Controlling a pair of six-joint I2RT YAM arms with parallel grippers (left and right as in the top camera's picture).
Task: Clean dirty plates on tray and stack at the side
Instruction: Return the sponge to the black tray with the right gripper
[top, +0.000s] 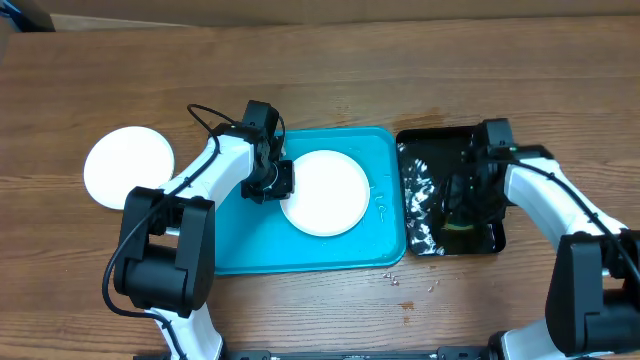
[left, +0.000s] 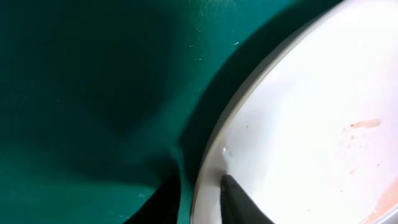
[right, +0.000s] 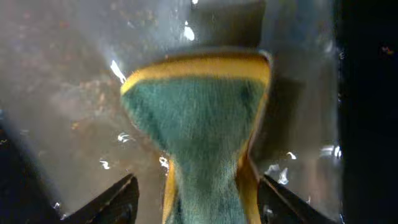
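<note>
1. The plate (top: 322, 192) you are working on lies flat on the blue tray (top: 240, 240), a little right of the tray's middle. A faint orange smear (left: 364, 124) shows on its face, so I judge it not yet clean.
2. A second plate (top: 128, 167) sits on the desk (top: 320, 70), well to the left of the tray. You cannot tell from above whether another plate lies under it.
3. Your left pincer (top: 270, 183) is at the left rim of the plate on the tray. One fingertip (left: 233, 196) rests just inside the rim and a dark shape lies outside it. It is part open around the rim, not yet pinching it.
4. Your right pincer (right: 196, 196) hangs over the black tray (top: 430, 140), just beside the blue tray's right edge. It is gripping: its fingers squeeze the green-and-yellow sponge (right: 199, 118) between them.
5. The plate looks stiff, thin and smooth, so it is probably light and slippery when wet. Expect it to skate on the tray under a wipe. Hold it at the rim, one finger above and one below.
6. The sponge is soft and looks soaked. Grip it across its narrow waist and expect it to squash.
7. No brand, label or writing can be read anywhere.
</note>
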